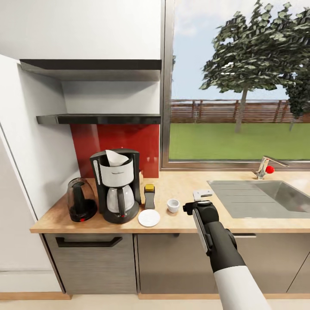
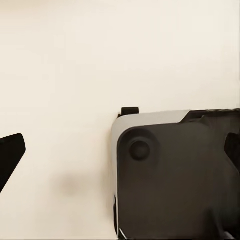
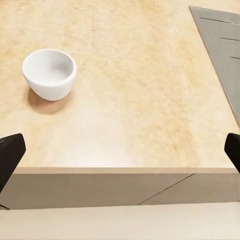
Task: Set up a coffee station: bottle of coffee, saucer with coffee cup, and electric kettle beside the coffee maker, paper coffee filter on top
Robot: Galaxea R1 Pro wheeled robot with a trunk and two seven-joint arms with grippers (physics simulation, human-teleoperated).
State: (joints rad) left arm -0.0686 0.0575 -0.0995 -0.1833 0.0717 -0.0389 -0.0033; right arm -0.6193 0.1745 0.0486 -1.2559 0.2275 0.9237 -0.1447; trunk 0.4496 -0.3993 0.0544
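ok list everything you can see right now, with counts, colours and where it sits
coffee maker: 1, black and white, countertop by the red backsplash
paper filter: 1, white, in the maker's top
kettle: 1, black with clear body, beside the maker, wall side
coffee bottle: 1, dark, yellow lid, beside the maker, sink side
saucer: 1, white, near counter edge, bare
cup: 1, white, on the counter beside the saucer
sink: 1, grey, under the window
right gripper: 1, black, jaws open, near the cup

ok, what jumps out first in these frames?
The black coffee maker at the countertop's left end, a white paper filter poking from its top. Beside it sits an empty white saucer, with the coffee cup standing apart on the wood, and the right gripper open nearby.
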